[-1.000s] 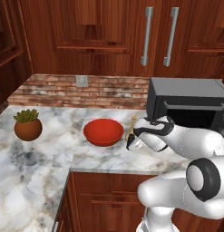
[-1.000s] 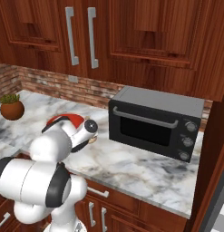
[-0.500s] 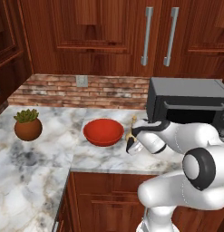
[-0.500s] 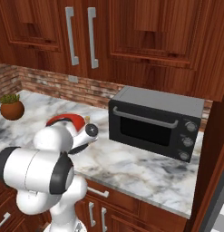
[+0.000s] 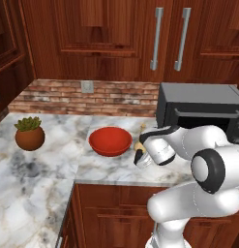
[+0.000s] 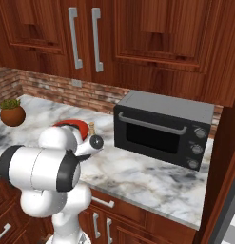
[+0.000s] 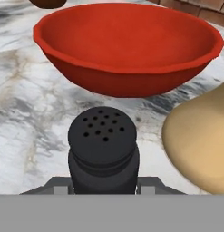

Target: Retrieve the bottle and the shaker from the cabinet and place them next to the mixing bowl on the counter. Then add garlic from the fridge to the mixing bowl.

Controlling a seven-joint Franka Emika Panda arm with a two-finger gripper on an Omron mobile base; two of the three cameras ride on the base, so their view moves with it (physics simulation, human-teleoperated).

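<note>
Your gripper (image 7: 103, 188) is closed around the upright shaker (image 7: 103, 152) at bottom centre, mixing bowl (image 7: 127, 45) straight above, bottle (image 7: 199, 145) at right

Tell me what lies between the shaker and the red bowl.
Bare marble counter, seen in the hand view; nothing stands between the shaker and the bowl. The bottle sits off to one side.

The mixing bowl (image 5: 110, 141) is blocking the way left of the bottle (image 5: 140, 140), which is standing just beside it. The microwave (image 5: 201, 107) is walling off the right. Bare marble surface (image 5: 38, 179) is lying open between bowl and plant pot (image 5: 30, 136).
</note>
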